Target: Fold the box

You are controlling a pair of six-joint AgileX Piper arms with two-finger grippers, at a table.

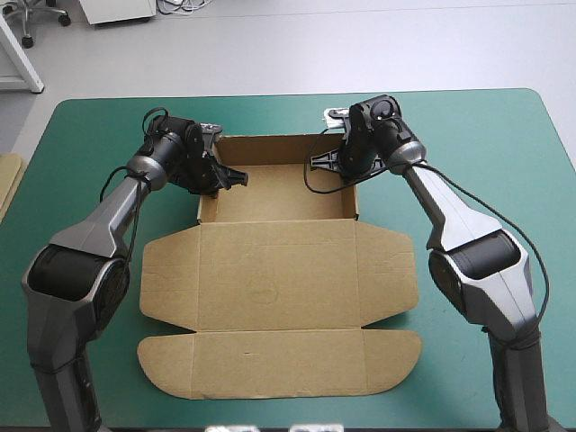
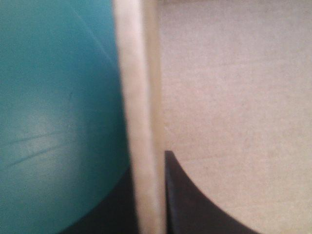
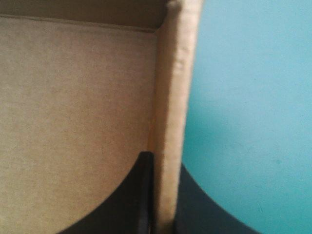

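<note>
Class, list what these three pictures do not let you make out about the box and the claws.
High view: fingertips of the left claw and right claw, too small, masked by their wrists.
Both wrist views: lid and flaps of the box, cut off by the picture edges.
High view: the board at the left edge of the table, mostly cut off.

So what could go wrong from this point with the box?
The left gripper and the right gripper are each shut on one thin side wall of the box; pulling outward could bend or tear it. The lid lies flat and unheld; lifting the box could make it drag or sag.
</note>
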